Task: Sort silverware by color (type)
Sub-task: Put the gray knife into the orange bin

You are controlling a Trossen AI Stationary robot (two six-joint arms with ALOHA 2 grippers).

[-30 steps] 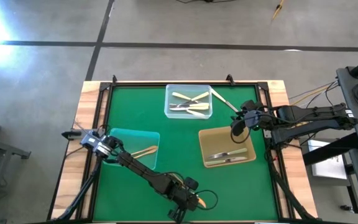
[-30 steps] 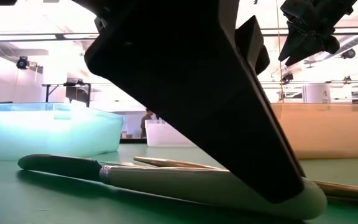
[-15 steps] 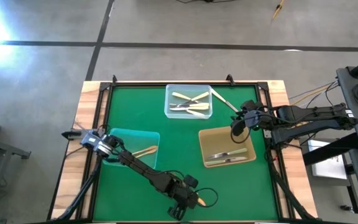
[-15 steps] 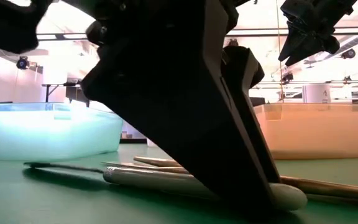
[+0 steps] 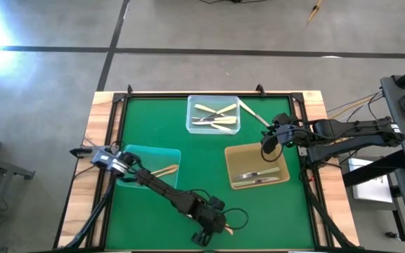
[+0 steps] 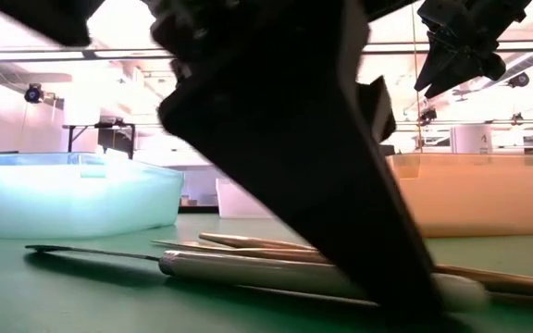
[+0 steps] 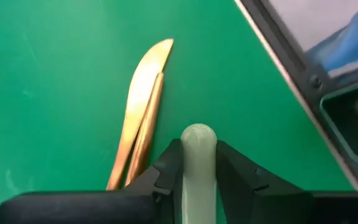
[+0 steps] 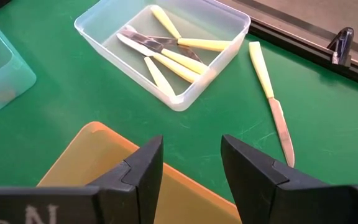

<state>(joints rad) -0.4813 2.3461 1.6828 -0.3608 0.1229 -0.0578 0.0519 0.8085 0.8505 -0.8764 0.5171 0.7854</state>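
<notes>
My left gripper (image 5: pixel 213 225) is at the table's near edge, shut on a cream-handled knife (image 6: pixel 322 276) with a dark metal blade (image 6: pixel 91 252). A coppery gold knife (image 7: pixel 138 112) lies flat on the green mat beside it and also shows in the low view (image 6: pixel 248 242). My right gripper (image 5: pixel 268 145) hangs open and empty above the amber tray (image 5: pixel 230 169), which holds silver utensils (image 5: pixel 257 176). The clear far tray (image 5: pixel 192 116) holds cream-handled utensils (image 8: pixel 179 59). The teal tray (image 5: pixel 136 158) holds a gold utensil (image 5: pixel 164 171). Another cream-handled knife (image 8: pixel 269 93) lies on the mat. My left gripper pinches the knife's cream handle near its rounded free end (image 7: pixel 197 134) between its two fingers. The fingers (image 6: pixel 340 185) slant down at it from above. The knife lies about level, low along the mat. I cannot tell whether it is lifted clear.
The black frame rail (image 7: pixel 291 81) of the table's near edge runs close beside my left gripper. A cable loop (image 5: pixel 236 219) sticks out from the left wrist. Open green mat (image 5: pixel 188 190) lies between the three trays.
My left gripper has moved down slightly while over the knife's handle. The cream-handled knife has rolled about its length. Its blade showed broad a second ago and now shows thin, edge-on. My right arm has kept still.
</notes>
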